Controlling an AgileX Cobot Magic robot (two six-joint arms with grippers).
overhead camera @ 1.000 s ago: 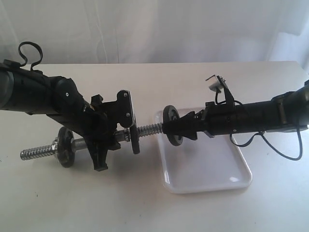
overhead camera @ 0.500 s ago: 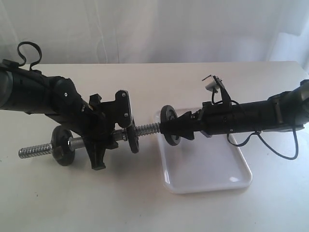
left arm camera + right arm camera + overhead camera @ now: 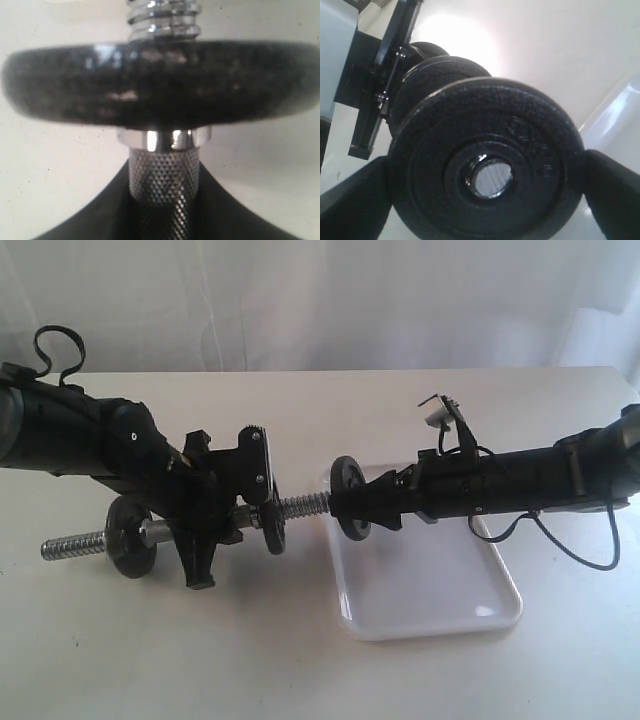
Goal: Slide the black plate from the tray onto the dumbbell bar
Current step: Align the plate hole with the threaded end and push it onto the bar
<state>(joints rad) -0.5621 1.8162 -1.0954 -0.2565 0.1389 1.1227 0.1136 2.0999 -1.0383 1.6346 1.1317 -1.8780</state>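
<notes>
My left gripper [image 3: 207, 528] is shut on the knurled middle of the dumbbell bar [image 3: 300, 506] and holds it level above the table. Two black discs [image 3: 272, 525] sit on the bar, one on each side of the grip. In the left wrist view the knurled bar [image 3: 160, 182] runs between the dark fingers [image 3: 90, 225] to a disc [image 3: 160, 85]. My right gripper [image 3: 368, 502] is shut on the black plate [image 3: 347, 498], upright and facing the bar's threaded end. In the right wrist view the bar's tip shows through the hole of the plate [image 3: 530, 150]. The plate is above the left edge of the tray [image 3: 440, 585].
The white tray lies on the pale table [image 3: 300, 660] at the right of the exterior view, with nothing on it. A black cable [image 3: 590, 555] hangs from the right arm past the tray's far right corner. A white curtain closes the back.
My right gripper has kept the black plate almost still, at the threaded tip of the bar. The left arm and bar have barely shifted.
</notes>
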